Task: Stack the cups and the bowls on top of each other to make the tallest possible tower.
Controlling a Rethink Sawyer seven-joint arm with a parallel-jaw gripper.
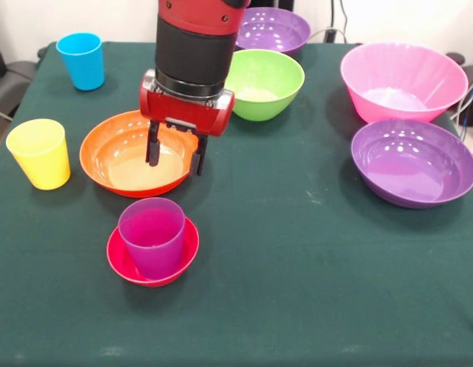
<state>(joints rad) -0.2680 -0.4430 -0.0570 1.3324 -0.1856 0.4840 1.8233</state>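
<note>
cups: 3 – blue cup (81, 60), yellow cup (40, 152), purple cup (152, 236) | bowls: 6 – red bowl (119, 259), orange bowl (106, 157), green bowl (267, 82), pink bowl (402, 80), near purple bowl (413, 162), far purple bowl (273, 30)

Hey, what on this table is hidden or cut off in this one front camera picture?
- Far glossy purple plastic bowl: left part hidden behind the red and black arm.
- Wide orange plastic bowl: part of its inside and far rim covered by the open tool.
- Small red plastic bowl: its inside hidden by the purple plastic cup standing in it.
- Arm: upper part cut off by the top edge.
</note>
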